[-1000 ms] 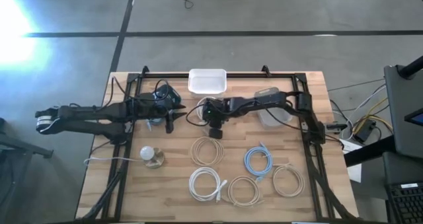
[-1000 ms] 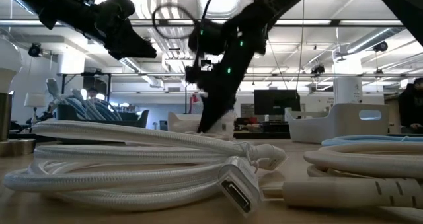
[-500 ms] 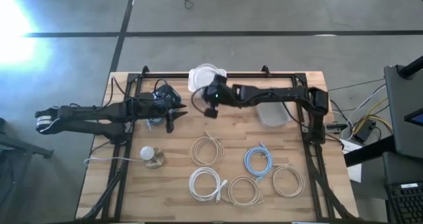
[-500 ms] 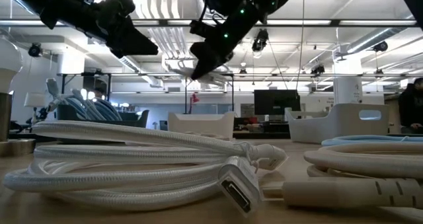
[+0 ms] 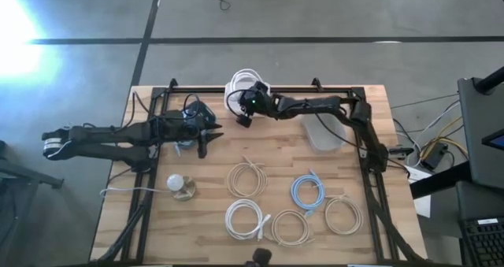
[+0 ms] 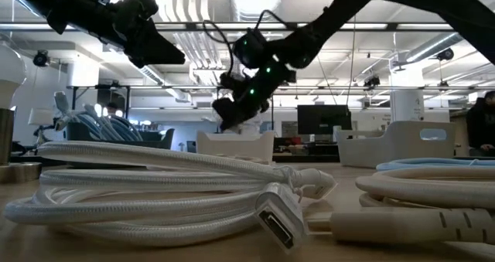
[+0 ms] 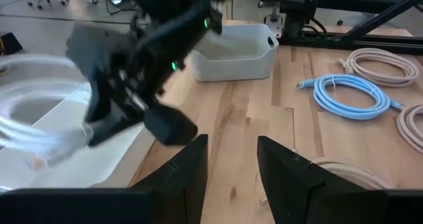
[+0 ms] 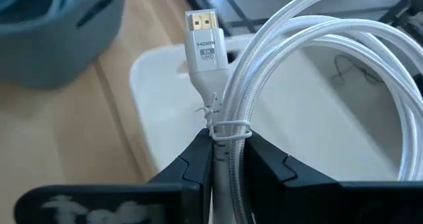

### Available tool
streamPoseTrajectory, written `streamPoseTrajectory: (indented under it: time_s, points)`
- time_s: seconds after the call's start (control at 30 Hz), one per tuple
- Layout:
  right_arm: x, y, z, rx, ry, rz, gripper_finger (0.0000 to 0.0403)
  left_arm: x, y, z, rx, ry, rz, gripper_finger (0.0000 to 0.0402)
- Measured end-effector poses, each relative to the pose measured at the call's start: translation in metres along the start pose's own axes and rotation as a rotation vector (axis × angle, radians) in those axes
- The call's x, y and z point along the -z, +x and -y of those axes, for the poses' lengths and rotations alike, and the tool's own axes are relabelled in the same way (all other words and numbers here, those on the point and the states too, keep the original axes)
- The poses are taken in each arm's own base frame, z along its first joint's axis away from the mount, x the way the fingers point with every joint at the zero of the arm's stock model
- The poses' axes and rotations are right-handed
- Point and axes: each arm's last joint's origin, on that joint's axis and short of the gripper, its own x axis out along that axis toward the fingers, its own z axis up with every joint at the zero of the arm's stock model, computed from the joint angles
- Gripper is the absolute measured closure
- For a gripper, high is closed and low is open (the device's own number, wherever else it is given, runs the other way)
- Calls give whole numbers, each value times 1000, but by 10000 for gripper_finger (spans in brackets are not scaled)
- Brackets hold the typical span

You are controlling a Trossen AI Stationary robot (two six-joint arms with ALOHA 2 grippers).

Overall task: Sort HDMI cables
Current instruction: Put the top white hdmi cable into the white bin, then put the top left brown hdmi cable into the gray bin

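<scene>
Right end effector [image 5: 246,117] — clamping white coil [image 5: 239,87] — now hovers over white bin [image 8: 158,78].

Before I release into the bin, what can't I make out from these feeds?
- White bin interior: high view, hidden by the right claw and its white cable.
- Grey bin: right wrist view, cut off by the edge.
- Left claw: grips nothing; left wrist view blurs the cable.

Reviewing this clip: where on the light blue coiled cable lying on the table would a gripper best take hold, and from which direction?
Grip the light blue cable across its bundled loops, coming straight down from above. It lies flat on the table, the strands stacked into one narrow band, with open wood inside and outside the ring for the fingers. Neighbouring coils sit close, so its clearer side looks safest.
</scene>
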Motion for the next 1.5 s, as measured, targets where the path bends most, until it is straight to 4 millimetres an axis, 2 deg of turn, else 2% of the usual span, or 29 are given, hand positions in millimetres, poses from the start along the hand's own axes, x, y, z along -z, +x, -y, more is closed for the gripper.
streamPoseTrajectory:
  time_s: [0.33,0.9,1.0,1.23,1.37,1.5]
  points:
    - [5,10,5,34,58,8,335,0,0,0,0,0,-1,266]
    - [3,8,5,25,75,10,233,0,0,0,0,-4,-2,266]
    - [-4,-1,0,8,67,20,225,0,0,0,0,-5,-3,266]
    - [-17,-41,-23,-64,-17,-63,222,1,0,0,0,-5,-5,266]
    - [-15,-62,-47,-178,-12,-148,227,1,0,0,0,-5,-9,266]
    - [-7,-74,-70,-331,40,-251,226,1,0,0,0,-5,-10,266]
